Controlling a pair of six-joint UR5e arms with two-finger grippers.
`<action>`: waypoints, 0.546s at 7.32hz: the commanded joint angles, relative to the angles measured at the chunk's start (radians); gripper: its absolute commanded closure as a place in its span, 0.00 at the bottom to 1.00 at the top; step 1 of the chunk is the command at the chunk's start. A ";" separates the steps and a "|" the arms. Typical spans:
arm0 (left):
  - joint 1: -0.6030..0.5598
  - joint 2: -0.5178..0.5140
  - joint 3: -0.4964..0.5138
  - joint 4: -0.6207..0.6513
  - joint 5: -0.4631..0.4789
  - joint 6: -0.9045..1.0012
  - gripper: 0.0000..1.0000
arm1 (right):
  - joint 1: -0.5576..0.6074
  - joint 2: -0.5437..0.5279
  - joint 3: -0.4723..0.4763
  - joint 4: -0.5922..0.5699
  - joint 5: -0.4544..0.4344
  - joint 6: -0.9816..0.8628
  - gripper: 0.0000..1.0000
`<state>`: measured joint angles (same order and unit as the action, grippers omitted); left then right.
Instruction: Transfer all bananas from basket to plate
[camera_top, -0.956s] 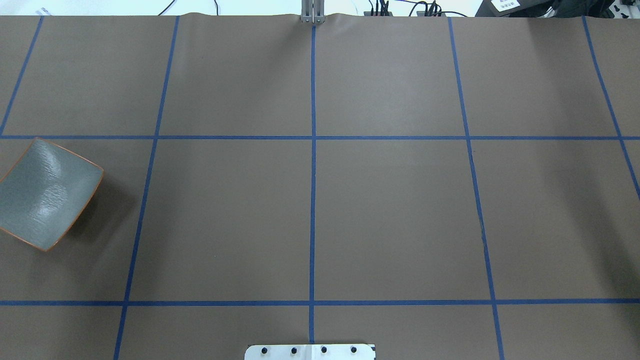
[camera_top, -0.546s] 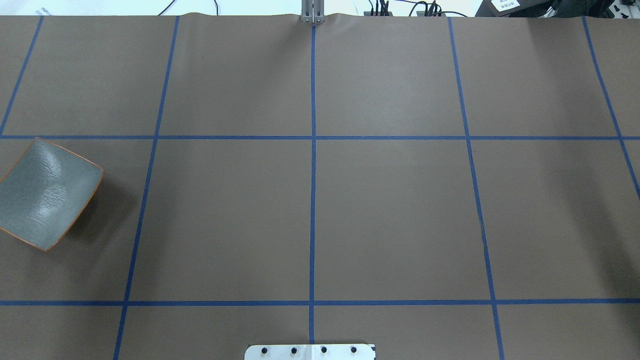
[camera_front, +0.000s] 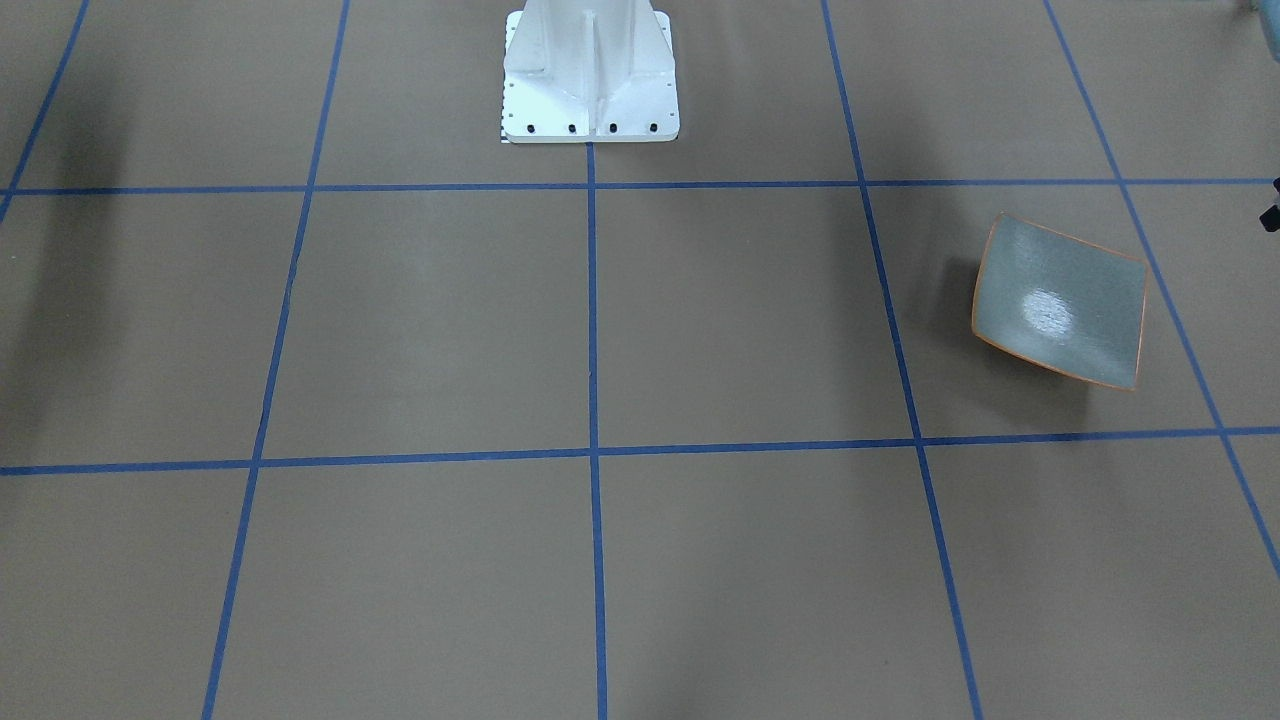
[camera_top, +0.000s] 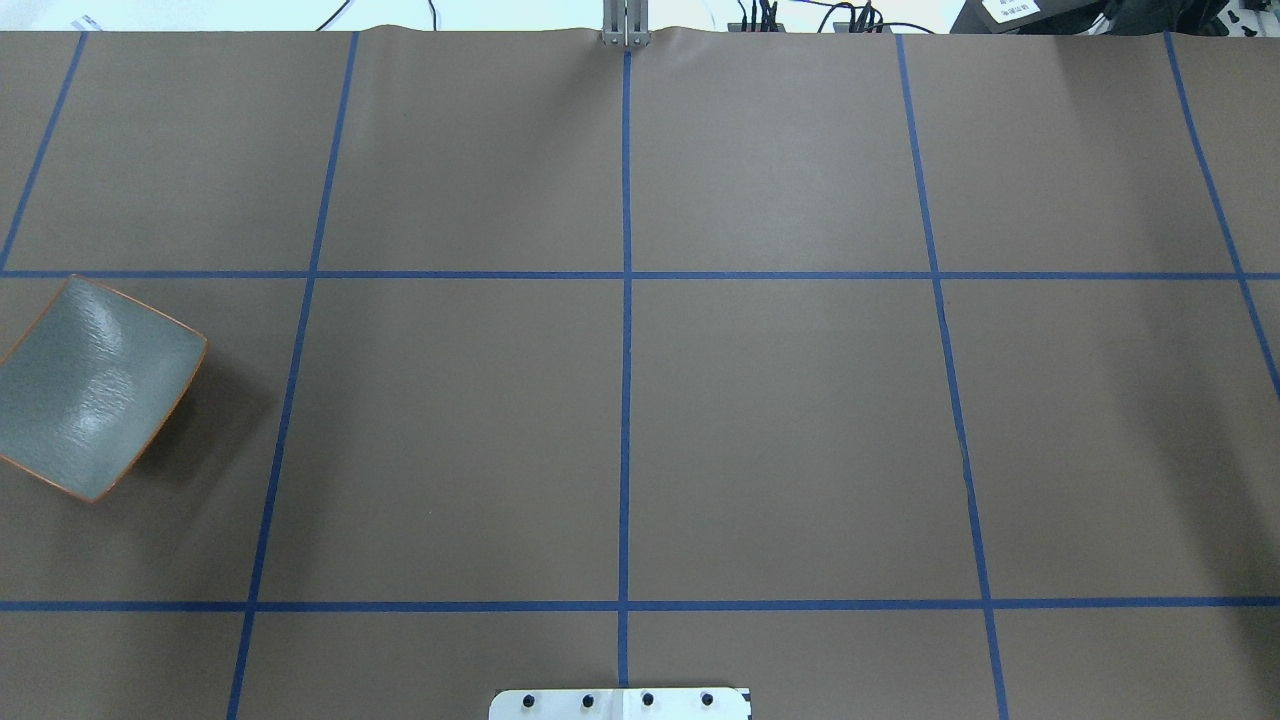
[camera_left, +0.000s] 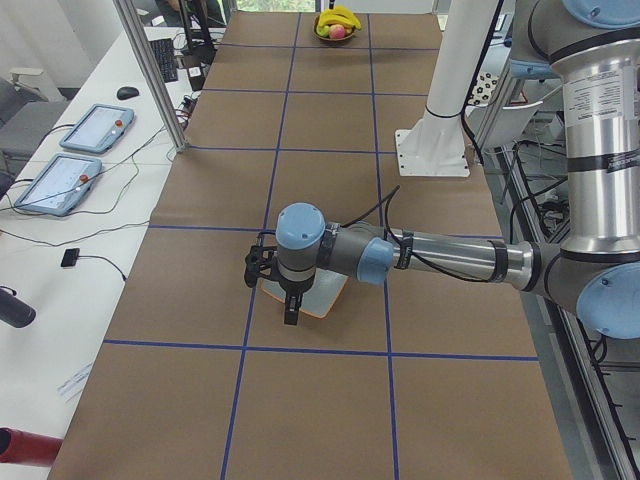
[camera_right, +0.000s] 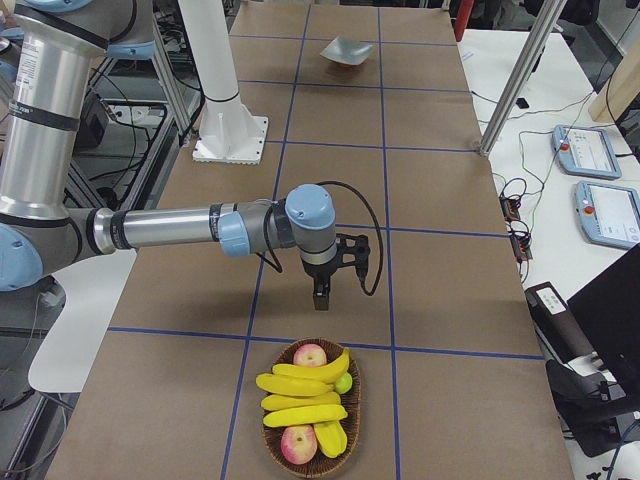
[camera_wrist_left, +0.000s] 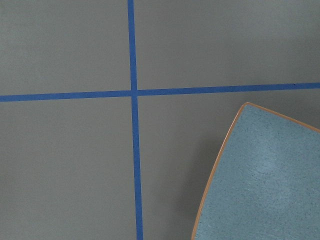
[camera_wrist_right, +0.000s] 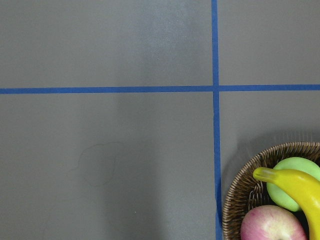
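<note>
Exterior right view shows the right gripper (camera_right: 320, 297) pointing down at the table. The bananas (camera_right: 296, 386) lie among apples (camera_right: 310, 355) in the wicker basket (camera_right: 310, 470) near its fingers, on the camera side. Exterior left view shows the left gripper (camera_left: 290, 318) hanging over the plate (camera_left: 325, 296), its fingers above the plate's near edge; for either gripper, I cannot tell how far the fingers are spread.

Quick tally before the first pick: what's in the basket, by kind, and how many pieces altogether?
bananas: 5, as far as the pile shows
red apples: 2
green fruit: 1
Total: 8
</note>
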<state>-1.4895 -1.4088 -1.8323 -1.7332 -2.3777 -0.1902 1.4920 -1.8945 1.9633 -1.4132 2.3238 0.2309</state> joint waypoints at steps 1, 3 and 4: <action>0.000 -0.001 -0.002 -0.002 0.000 0.000 0.00 | 0.031 -0.098 -0.008 0.086 -0.034 -0.021 0.00; 0.000 -0.001 -0.007 -0.002 0.000 0.000 0.00 | 0.068 -0.180 -0.033 0.175 -0.092 -0.080 0.00; 0.000 -0.002 -0.007 -0.003 0.000 0.000 0.00 | 0.103 -0.187 -0.119 0.245 -0.084 -0.114 0.00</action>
<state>-1.4895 -1.4101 -1.8380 -1.7353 -2.3777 -0.1902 1.5570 -2.0540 1.9187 -1.2479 2.2448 0.1608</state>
